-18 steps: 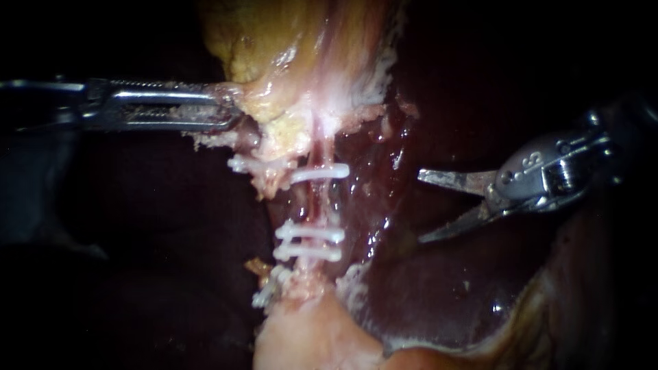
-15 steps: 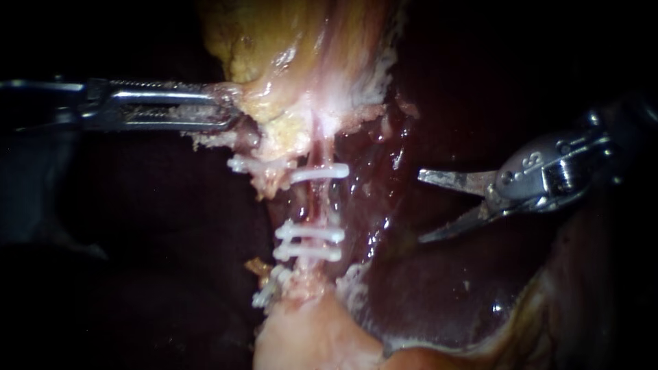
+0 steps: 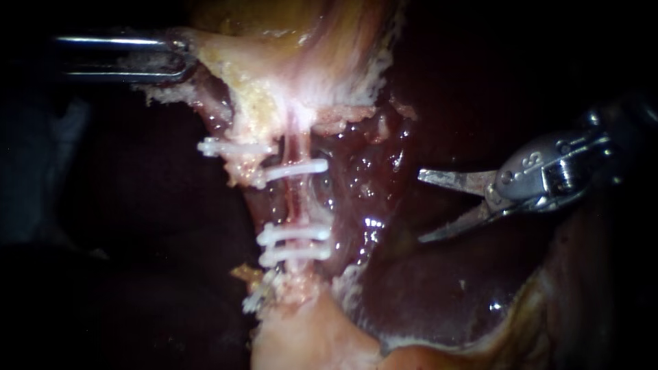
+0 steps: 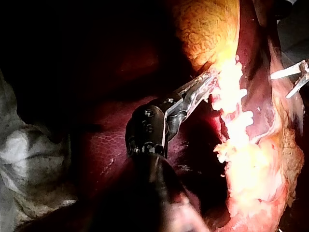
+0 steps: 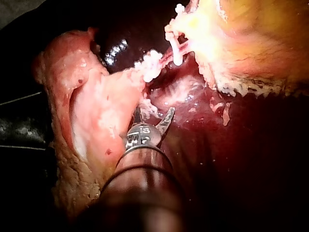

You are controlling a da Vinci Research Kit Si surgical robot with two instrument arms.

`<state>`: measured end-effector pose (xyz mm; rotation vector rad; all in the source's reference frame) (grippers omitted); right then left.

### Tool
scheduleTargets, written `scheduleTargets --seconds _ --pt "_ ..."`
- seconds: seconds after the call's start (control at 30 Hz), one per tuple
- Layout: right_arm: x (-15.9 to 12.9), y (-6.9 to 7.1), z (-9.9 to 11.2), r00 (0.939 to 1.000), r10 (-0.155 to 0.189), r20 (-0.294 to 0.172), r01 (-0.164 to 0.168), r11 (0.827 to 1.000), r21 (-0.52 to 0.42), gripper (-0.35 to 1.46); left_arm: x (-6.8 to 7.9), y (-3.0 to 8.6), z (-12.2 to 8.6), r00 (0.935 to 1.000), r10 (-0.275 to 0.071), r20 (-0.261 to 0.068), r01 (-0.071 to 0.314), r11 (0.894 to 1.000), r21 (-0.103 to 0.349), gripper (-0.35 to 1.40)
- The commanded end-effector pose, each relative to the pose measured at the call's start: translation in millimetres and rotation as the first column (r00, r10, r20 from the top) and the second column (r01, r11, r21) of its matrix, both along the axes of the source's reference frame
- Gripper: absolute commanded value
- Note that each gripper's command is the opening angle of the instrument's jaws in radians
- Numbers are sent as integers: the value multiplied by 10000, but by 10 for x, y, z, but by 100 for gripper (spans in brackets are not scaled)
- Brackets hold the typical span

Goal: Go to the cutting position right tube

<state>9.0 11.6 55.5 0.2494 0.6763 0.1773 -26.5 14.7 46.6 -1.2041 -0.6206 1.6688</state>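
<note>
While the liver (image 3: 439,294) behind the right tube (image 3: 296,202) lies as before, the gallbladder (image 3: 274,89) above that tube has been drawn up and leftward. My left instrument (image 3: 184,59), jaws pinching its edge, did the pulling. My right instrument (image 3: 420,207) has not moved: blades spread, holding nothing, well to the right of the tube. The tube now stands stretched and better exposed, with a bare stretch between its upper and lower clips (image 3: 291,234) — so I judge the approach to the cutting spot can begin.

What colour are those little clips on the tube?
White. The clips show best in the endoscope view, bright against the pink tube.
</note>
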Motion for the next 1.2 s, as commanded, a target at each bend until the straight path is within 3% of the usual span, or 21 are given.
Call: scheduleTargets --seconds 0.03,0.2,0.43,0.7,0.97,1.2 --pt "2 1 0 10000 29 -80 -29 10000 18 144 -1 -1 1 10000 -3 -7 3 10000 -19 -35" --pt "14 1 6 9973 348 -641 -324 9987 391 144 -1 -1 2 10000 -4 -8 4 10000 -23 -35" --pt "43 -3 22 9848 790 -1548 -542 9859 1584 144 -1 -3 3 10000 -9 -14 9 10000 -33 -35" --pt "85 -8 49 9747 1129 -1930 -647 9686 2399 144 -1 -3 4 10000 -11 -18 11 10000 -39 -35" --pt "119 -18 74 9669 1138 -2286 -405 9523 3025 144 -1 -3 4 10000 -9 -17 9 10000 -40 -35" --pt "137 -17 76 9475 1052 -3019 22 9422 3352 143 -1 -3 4 10000 -8 -16 8 10000 -40 -35"
